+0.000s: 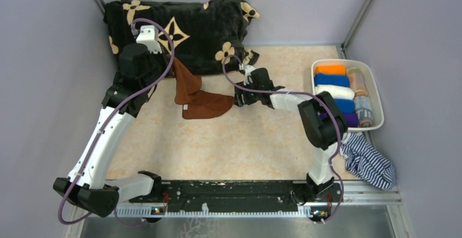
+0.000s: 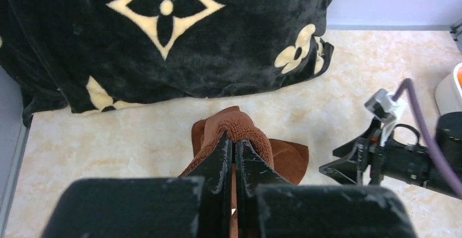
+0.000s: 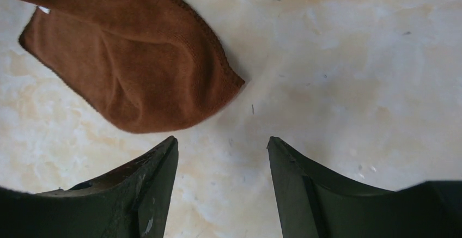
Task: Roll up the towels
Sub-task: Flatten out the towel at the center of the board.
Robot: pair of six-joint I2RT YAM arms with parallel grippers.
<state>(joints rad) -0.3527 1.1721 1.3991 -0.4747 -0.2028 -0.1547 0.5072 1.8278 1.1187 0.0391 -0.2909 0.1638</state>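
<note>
Here brown towel (image 2: 245, 132) sits pinched between left fingers (image 2: 218, 162).

We call this a robotics lab cell, not a home. Plain grey-lilac walls (image 1: 49, 58) box in three sides, with bare metal posts (image 1: 362, 10) at the back corners. The table (image 1: 229, 145) has a marble-look top and a metal near edge. The left arm (image 1: 101, 140) and right arm (image 1: 321, 123) are bolted to a black rail (image 1: 229, 190) with a ruler strip (image 1: 218, 211) along it. Purple cables (image 2: 427, 134) loop off the arms. We see props laid out for trials: a blanket (image 1: 196, 31), a brown towel (image 1: 199, 99), a striped cloth (image 1: 370, 164) and a white bin (image 1: 376, 93) of neat rolls (image 1: 330, 80).
</note>
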